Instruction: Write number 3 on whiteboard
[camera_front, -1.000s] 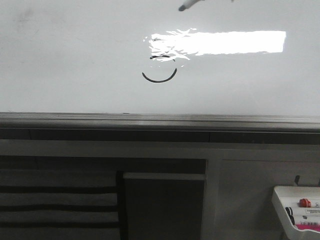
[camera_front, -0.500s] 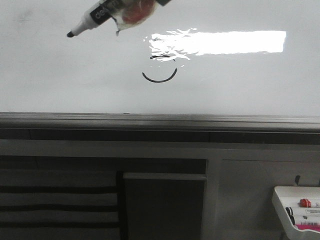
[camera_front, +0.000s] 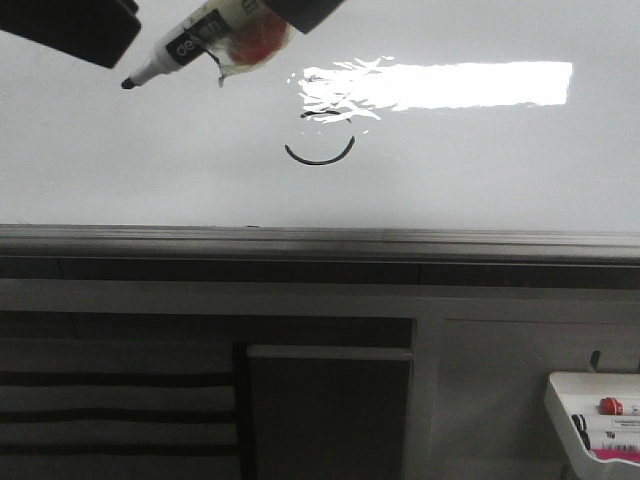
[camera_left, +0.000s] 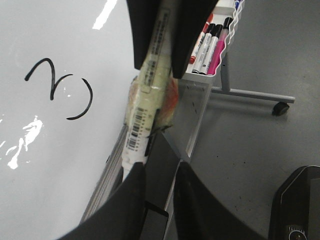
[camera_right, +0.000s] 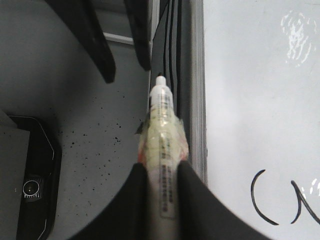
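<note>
The right claw (camera_right: 160, 172) was clamped around the barrel of a marker (camera_right: 161, 135) wrapped in yellowish tape, its uncapped tip pointing away from the fingers. In the front view this marker hung slanted at the top of the frame, left of centre, with its dark tip lowest and to the left, off the board's written strokes. The left claw (camera_left: 160, 172) had its fingers spread and held nothing; the marker's tip sat just beside it, and in the front view it showed only as a dark block in the upper left corner.

The number 3 (camera_front: 320, 140) lay on the whiteboard (camera_front: 480, 170) a little above the middle of the frame, a short arc over a wider curve, just below the left end of a bright rectangular glare. A grey ledge (camera_front: 320, 240) ran along the board's lower edge. A small white tray (camera_front: 590, 400) with spare markers (camera_left: 212, 42) sat in the lower right corner.
</note>
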